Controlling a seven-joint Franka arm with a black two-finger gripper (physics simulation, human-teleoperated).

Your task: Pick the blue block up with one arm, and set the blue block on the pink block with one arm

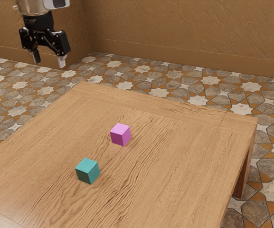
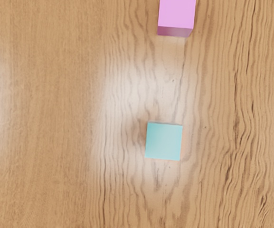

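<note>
A teal-blue block (image 1: 88, 170) rests on the wooden table (image 1: 174, 156) toward its front. A pink block (image 1: 120, 134) sits a little behind it, toward the exterior view's right, apart from it. My gripper (image 1: 48, 60) hangs high at the exterior view's upper left, well above the table, open with nothing between its fingers. From the wrist camera I look straight down on the blue block (image 2: 163, 141) and, farther off, the pink block (image 2: 176, 17), both lying flat on the wood.
The table's right edge (image 1: 243, 142) drops to a patterned tile floor (image 1: 189, 80). A wood-panelled wall (image 1: 184, 23) runs along the back.
</note>
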